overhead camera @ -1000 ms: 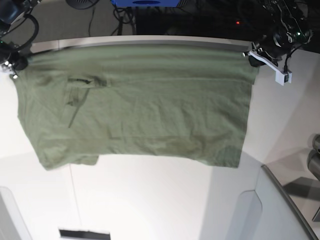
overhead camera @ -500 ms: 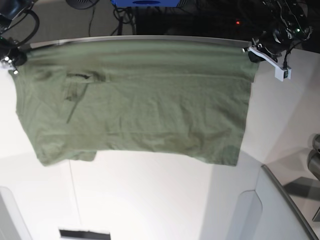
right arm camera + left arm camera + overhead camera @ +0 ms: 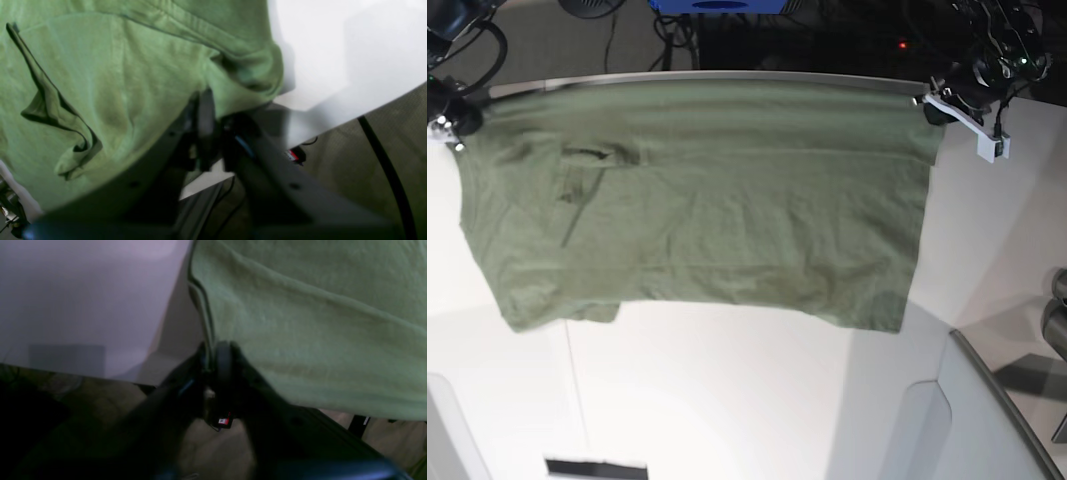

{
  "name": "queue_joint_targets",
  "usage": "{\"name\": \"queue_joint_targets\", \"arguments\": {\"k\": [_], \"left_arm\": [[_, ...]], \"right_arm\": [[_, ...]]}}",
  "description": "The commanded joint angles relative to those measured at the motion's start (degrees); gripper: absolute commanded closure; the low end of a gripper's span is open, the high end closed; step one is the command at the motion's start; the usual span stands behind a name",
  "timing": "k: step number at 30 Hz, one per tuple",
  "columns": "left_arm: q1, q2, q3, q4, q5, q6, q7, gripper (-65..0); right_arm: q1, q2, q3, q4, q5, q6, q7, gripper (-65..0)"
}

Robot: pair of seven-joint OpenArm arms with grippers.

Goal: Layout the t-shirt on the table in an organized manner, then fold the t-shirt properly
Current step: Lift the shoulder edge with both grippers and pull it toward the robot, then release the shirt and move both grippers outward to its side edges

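1. At the far left of the base view, the right gripper (image 3: 451, 122) sits at the back edge of the table (image 3: 727, 400). It is at the top corner of the t-shirt (image 3: 697, 200).
2. From the right wrist view, the right gripper (image 3: 215, 110) has its jaws set narrow with green cloth between them. A bunched corner of the t-shirt (image 3: 133, 83) drapes over the fingers (the picture is blurred, so the grip is hard to read finely).
3. A small dark fold (image 3: 587, 172) puckers the cloth near that corner. The same fold (image 3: 56, 113) hangs as a loose flap in the right wrist view.
4. The olive t-shirt lies spread wide on the white table. Its top edge is stretched along the table's far rim, and its lower edge falls about halfway toward the near side.
5. At the far right, the left gripper (image 3: 933, 108) meets the other top corner, with a white bracket (image 3: 983, 137) just beside it.
6. Seen from the left wrist, the left gripper (image 3: 210, 356) is nearly closed on the shirt's stitched side edge. The t-shirt (image 3: 317, 323) fans out to the right of the fingers.
7. A grey panel (image 3: 987, 420) sits in the near right corner, well apart from the shirt.
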Motion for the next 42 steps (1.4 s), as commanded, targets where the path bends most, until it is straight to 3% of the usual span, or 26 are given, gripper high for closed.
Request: {"name": "queue_joint_targets", "arguments": {"k": [1,5,9,15,19,23,26,28,30,33,37,42], "left_arm": [[0.2,-0.8,-0.4,0.8,-0.3,0.1,-1.0,-14.0],[0.2,-0.8,-0.4,0.8,-0.3,0.1,-1.0,-31.9],[0.2,-0.8,-0.7,0.9,1.9,0.1,-1.0,-42.9],[-2.1,-0.8,-7.7,0.8,5.5,0.1,-1.0,-43.6],[-3.1,-3.1,-9.2,0.9,5.0,0.1,-1.0,-43.6],[-4.5,-5.3,-9.4,0.9,5.1,-0.1,-1.0,-43.6],[-5.5,-6.8,-9.0,1.6,5.0,-0.3,-1.0,-43.4],[-6.8,-7.6,-8.9,1.8,5.0,-0.3,-1.0,-43.4],[-7.9,-7.9,-8.9,2.3,5.0,-0.3,-1.0,-43.4],[-9.5,-8.1,-8.9,2.3,5.0,-0.3,-1.0,-43.3],[-10.3,-8.2,-8.0,2.2,5.0,-0.9,-1.1,-43.3],[-10.0,-8.2,-6.7,1.8,5.4,-8.1,-1.1,-43.3]], "right_arm": [[0.3,1.1,0.4,1.1,0.1,-0.2,0.5,-13.2],[0.0,1.1,0.5,1.1,0.1,-0.2,0.5,-27.6],[-0.1,1.1,0.9,1.1,0.0,-0.2,0.6,-35.0],[-1.4,1.6,4.1,1.8,-0.2,-0.2,0.5,-38.9],[-2.8,1.8,4.1,6.8,-0.2,-0.2,0.4,-45.6],[-2.9,1.9,4.5,11.7,-0.3,-0.2,1.0,-46.4],[-1.9,4.9,3.2,13.3,-0.3,0.2,1.0,-46.8],[1.6,8.1,-2.4,11.0,-0.3,0.8,1.4,-47.0],[4.6,12.4,-10.2,6.7,-0.1,4.5,3.6,-47.0],[10.6,15.7,-19.2,-0.6,-0.2,9.2,8.0,-46.4],[19.4,18.0,-26.8,-13.9,-0.3,9.4,13.3,-46.4],[27.3,19.4,-37.4,-28.9,-0.3,9.4,22.9,-46.4]]}}
